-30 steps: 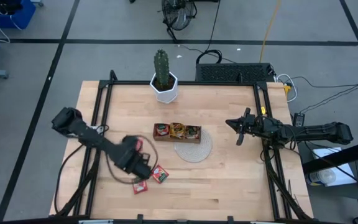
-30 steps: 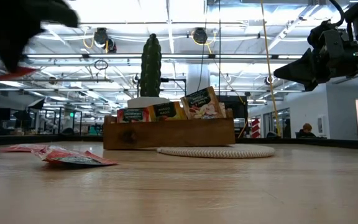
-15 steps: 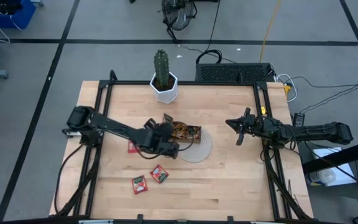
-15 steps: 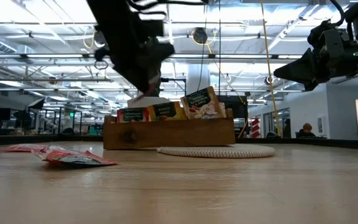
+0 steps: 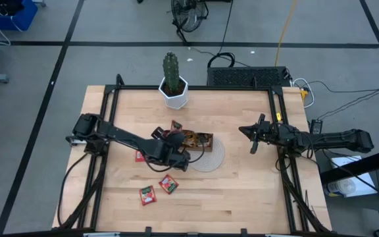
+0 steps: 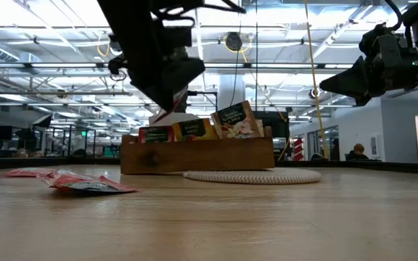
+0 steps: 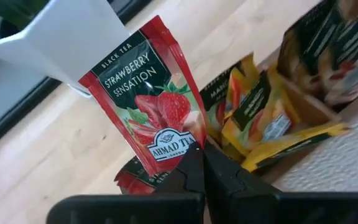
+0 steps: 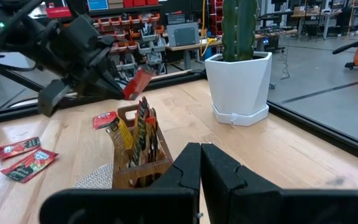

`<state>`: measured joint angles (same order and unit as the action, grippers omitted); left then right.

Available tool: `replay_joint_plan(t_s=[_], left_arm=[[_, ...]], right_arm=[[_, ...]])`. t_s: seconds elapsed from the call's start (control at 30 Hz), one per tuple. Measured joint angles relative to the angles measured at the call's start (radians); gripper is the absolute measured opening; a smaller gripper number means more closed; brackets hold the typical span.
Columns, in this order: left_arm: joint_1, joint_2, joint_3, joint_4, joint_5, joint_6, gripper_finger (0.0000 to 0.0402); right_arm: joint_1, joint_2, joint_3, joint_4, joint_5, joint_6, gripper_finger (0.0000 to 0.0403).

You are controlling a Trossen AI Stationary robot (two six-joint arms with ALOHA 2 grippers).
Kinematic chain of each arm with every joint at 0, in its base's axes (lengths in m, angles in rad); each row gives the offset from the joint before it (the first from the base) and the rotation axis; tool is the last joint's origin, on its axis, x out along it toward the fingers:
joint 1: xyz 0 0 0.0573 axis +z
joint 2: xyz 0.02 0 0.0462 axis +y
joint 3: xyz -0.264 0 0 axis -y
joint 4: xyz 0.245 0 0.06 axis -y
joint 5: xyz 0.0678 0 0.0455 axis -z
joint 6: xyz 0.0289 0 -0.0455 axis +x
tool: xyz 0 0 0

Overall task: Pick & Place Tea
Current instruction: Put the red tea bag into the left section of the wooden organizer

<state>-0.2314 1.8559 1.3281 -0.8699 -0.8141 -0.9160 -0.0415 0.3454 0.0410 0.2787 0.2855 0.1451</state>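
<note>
My left gripper (image 5: 174,135) is shut on a red strawberry tea sachet (image 7: 143,102) and hangs over the left end of the brown wooden tray (image 5: 199,141). Several red and yellow sachets stand upright in that tray (image 6: 198,154). Three more red sachets (image 5: 148,195) (image 5: 168,184) (image 5: 140,156) lie flat on the table near the tray. The held sachet also shows in the right wrist view (image 8: 139,83). My right gripper (image 5: 252,136) waits shut at the table's right side, above the table and holding nothing. My left gripper pinches the sachet between its two fingers at one corner of its logo end (image 7: 180,148). The fingers slant down from the table's left. The sachet sticks out past the fingertips, tilted and lifted clear, just above the sachets in the tray.
The tray's right end rests on a round woven mat (image 5: 208,158). A cactus in a white pot (image 5: 174,87) stands at the far edge behind the tray. Black frame rails (image 5: 104,125) run along the table's left and right sides.
My left gripper has carried the red sachet from beside the loose sachets at the near left toward the far right, to the tray's left end. It has rolled and tipped on the way. For the last half second it has barely moved.
</note>
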Motion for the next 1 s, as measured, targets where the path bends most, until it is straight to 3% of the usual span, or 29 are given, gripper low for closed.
replay_joint_plan(t_s=[0.5, 1.0], left_arm=[[-0.037, 0.008, -0.029, -0.048, 0.010, -0.247, 0.0000], [-0.004, 0.008, -0.043, -0.045, 0.036, -0.213, 0.0040]], right_arm=[[0.000, 0.000, 0.000, 0.000, 0.000, 0.000, 0.0000], [0.000, 0.000, 0.000, 0.000, 0.000, 0.000, 0.0000]])
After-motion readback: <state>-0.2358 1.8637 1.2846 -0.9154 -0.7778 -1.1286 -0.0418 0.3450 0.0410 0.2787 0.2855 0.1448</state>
